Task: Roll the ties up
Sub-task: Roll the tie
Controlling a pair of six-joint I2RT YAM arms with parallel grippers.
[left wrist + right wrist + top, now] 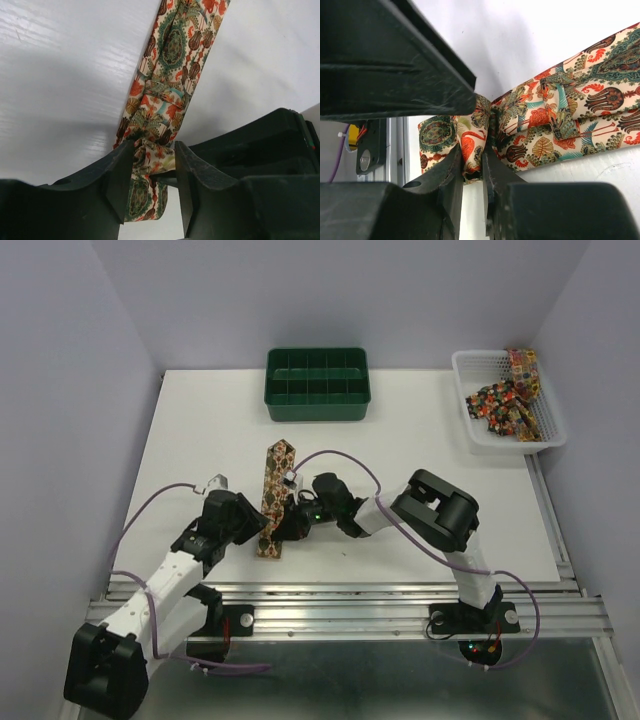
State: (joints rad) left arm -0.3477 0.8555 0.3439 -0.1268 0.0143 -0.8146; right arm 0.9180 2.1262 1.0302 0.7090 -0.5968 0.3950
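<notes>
One tie (pixel 274 475), with a busy print, lies lengthwise in the middle of the table, and its near end is folded up into a small bunch (pixel 152 155). My left gripper (pixel 258 530) (pixel 154 150) is open and straddles that bunch; the cloth brushes its fingers. From the other side my right gripper (pixel 285 525) (pixel 472 157) is shut on the folded end (pixel 472 145), pinching the cloth between its fingertips. The rest of the tie (pixel 570 120) lies flat towards the back. More ties (pixel 505 400) lie heaped in the basket.
A green compartment tray (pixel 317 408) stands at the back centre. The white mesh basket (pixel 460 365) stands at the back right corner. The right arm's black body (pixel 260 145) crowds close beside my left gripper. A metal rail (pixel 340 595) runs along the table's near edge.
</notes>
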